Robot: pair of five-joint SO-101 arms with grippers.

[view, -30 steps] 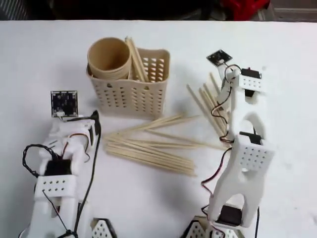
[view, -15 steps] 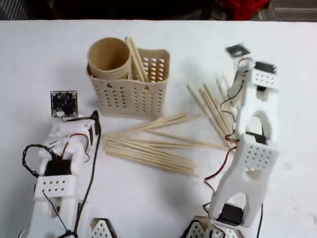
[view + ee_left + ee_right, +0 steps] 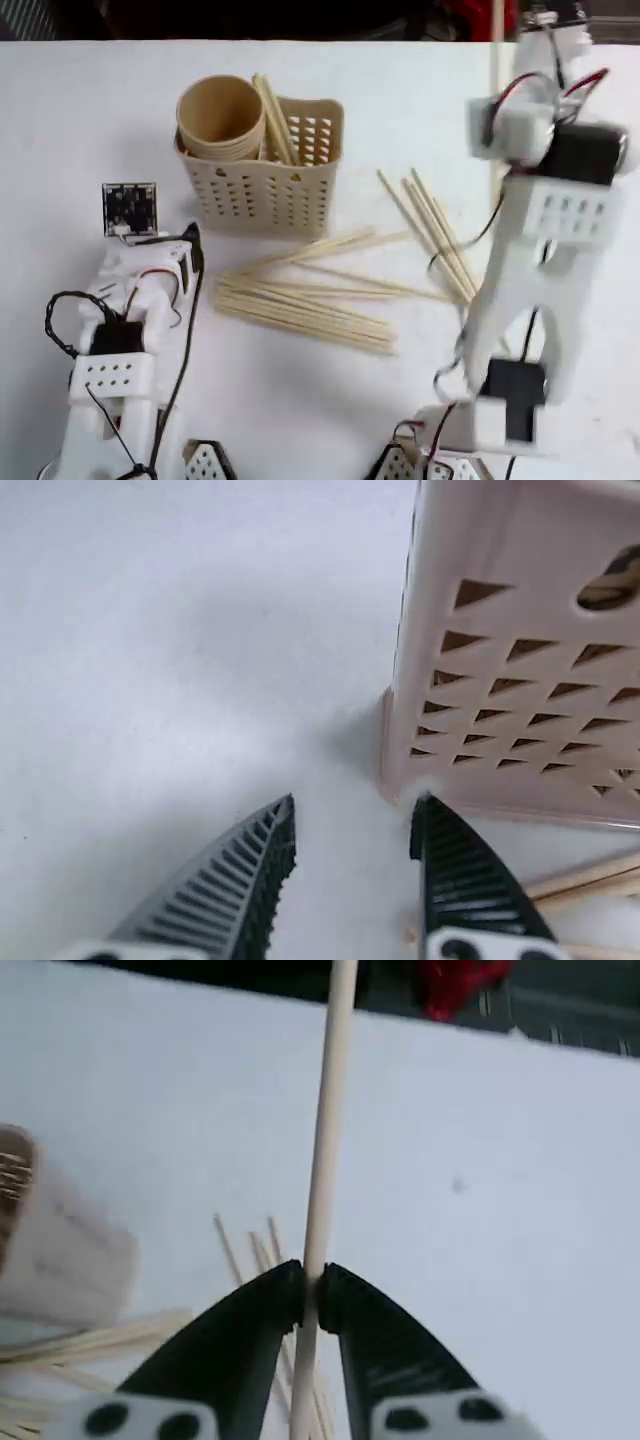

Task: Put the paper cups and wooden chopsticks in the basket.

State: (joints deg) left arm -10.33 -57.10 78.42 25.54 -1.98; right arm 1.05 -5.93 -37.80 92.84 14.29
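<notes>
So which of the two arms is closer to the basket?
Left. The left gripper is low, right beside the basket's corner; the right gripper is up high, off to the side, shut on a chopstick.

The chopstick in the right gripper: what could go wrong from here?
1. The right gripper pinches the chopstick at one narrow spot, with a long part sticking out, so it may swivel or slip.
2. The paper cups fill one side of the basket, so the long stick might hit a cup or the rim and fall among the loose chopsticks.
</notes>
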